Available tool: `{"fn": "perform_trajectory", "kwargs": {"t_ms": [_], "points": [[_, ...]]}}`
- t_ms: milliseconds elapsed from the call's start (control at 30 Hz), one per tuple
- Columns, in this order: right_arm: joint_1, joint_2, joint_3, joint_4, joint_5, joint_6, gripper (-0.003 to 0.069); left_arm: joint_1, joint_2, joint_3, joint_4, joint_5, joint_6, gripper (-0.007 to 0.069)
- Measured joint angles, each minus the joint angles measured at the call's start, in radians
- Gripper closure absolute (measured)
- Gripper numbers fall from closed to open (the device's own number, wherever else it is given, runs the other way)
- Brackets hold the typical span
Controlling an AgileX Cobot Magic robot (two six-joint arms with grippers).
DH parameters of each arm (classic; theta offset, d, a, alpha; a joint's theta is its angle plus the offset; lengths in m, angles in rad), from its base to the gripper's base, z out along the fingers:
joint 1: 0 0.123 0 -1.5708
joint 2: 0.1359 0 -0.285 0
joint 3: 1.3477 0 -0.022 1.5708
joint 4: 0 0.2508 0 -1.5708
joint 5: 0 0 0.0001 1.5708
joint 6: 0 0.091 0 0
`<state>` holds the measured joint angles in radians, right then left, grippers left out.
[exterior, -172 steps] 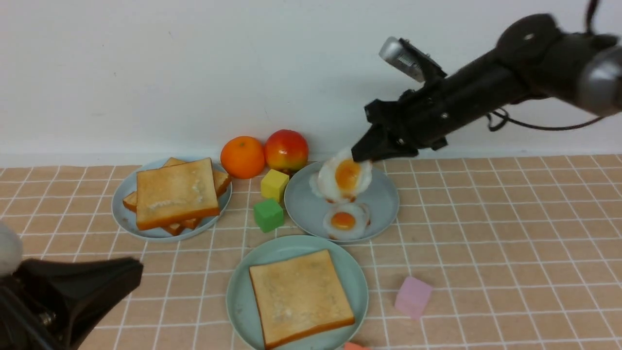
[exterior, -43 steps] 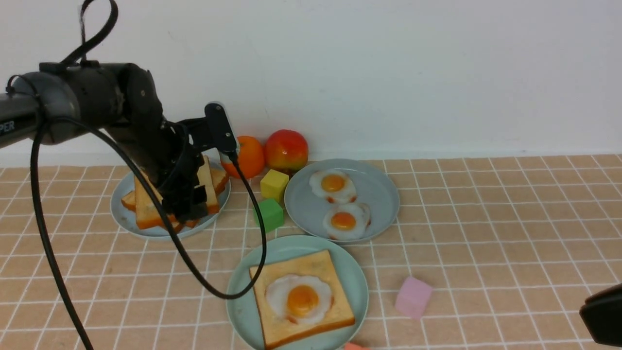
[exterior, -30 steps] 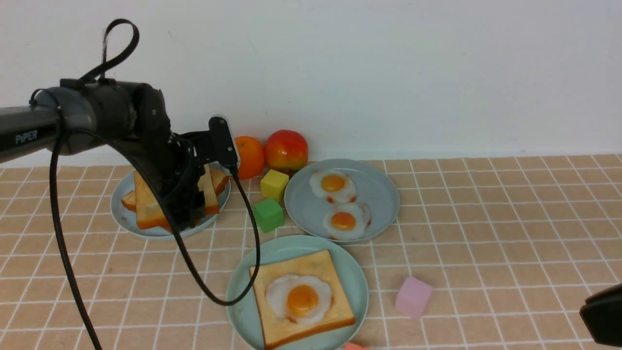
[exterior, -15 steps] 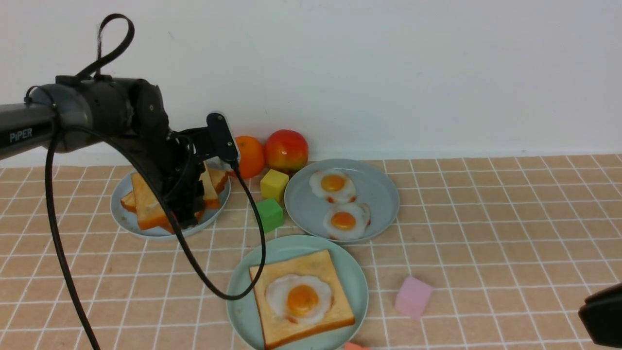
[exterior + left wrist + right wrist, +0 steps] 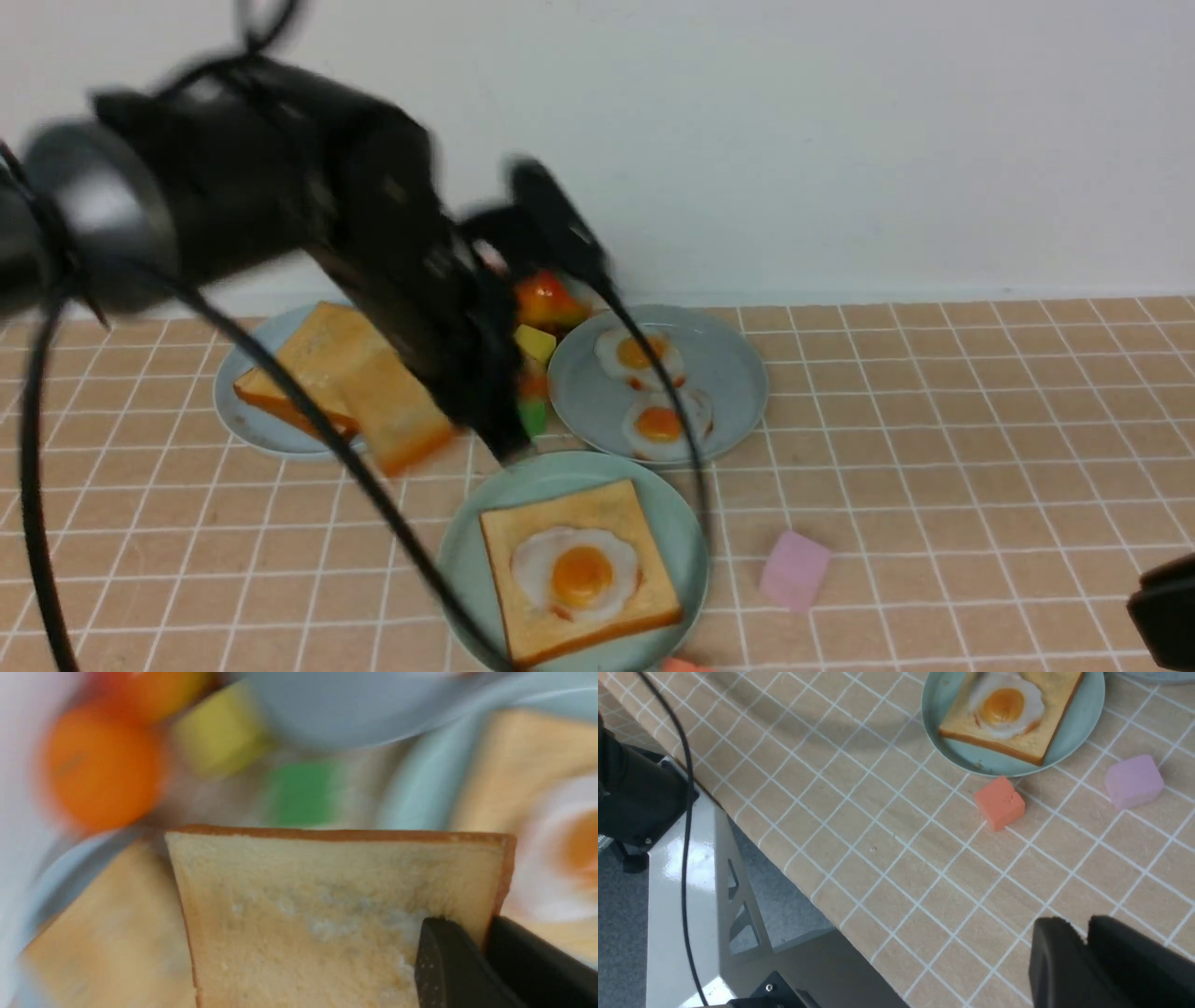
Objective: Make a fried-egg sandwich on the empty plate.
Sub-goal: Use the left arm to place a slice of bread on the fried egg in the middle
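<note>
Your left jaws, clenched on a toast slice (image 5: 327, 896), had lifted it off the ten-o'clock plate (image 5: 231, 413) toward the egg (image 5: 576, 571); right jaws partly open, empty.

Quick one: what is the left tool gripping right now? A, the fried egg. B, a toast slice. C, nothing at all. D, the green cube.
B: the left wrist view shows the left tool pinched on one edge of a toast slice, with a finger on each side of the crust.
</note>
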<state>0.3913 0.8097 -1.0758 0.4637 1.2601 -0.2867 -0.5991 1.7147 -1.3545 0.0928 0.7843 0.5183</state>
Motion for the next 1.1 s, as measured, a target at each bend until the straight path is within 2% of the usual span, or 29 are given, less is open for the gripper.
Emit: {"fn": "perform_trajectory", "kwargs": {"t_ms": [167,333,767,1100], "points": [[0.000,-0.073,0.000,-0.002,0.001,0.000,0.0543,-0.196,0.030,0.068,0.063,-0.022,-0.109,0.0556],[0.000,-0.128,0.000,0.024,0.008,0.000,0.0540,-0.251,0.081,0.071,0.099,-0.042,-0.132,0.0556],[0.000,-0.159,0.000,0.057,0.008,0.000,0.0540,-0.262,0.165,0.071,0.169,-0.080,-0.136,0.0556],[0.000,-0.159,0.000,0.058,0.008,0.001,0.0540,-0.262,0.172,0.071,0.149,-0.081,-0.137,0.0559]]}}
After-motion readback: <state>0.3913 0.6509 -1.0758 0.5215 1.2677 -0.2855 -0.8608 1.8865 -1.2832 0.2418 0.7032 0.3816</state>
